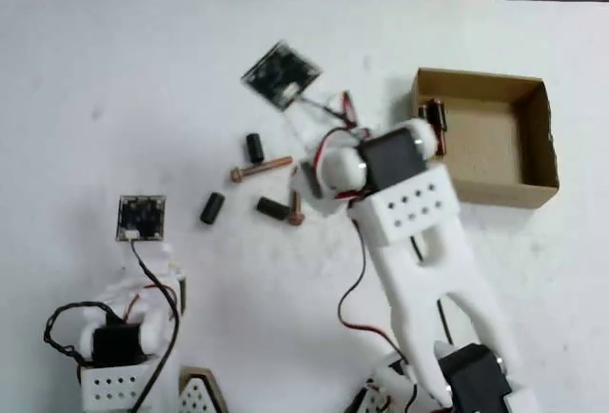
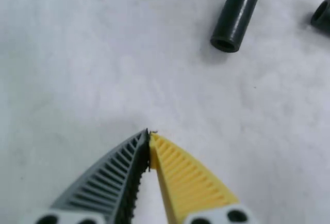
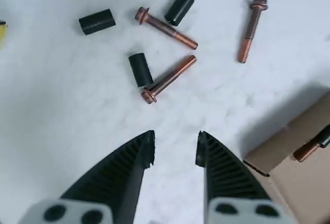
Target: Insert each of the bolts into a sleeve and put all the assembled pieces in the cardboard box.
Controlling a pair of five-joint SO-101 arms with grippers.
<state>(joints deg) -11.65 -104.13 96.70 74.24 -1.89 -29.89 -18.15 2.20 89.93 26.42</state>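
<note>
The right arm's fingers (image 3: 129,164) are hanging spread above the bench (image 3: 62,105), near a bolt (image 3: 169,78) that is lying just beside a sleeve (image 3: 140,69). Closing there is likely risking a pinch on both at once, or knocking the round pieces into rolling off. Other bolts (image 3: 166,28) and sleeves (image 3: 97,21) are lying loose nearby, and two assembled pieces are sitting in the cardboard box (image 3: 281,149). The left arm's fingers (image 2: 180,172) are pressed together near a sleeve (image 2: 234,20); unopened, they would probably only be shoving it.
</note>
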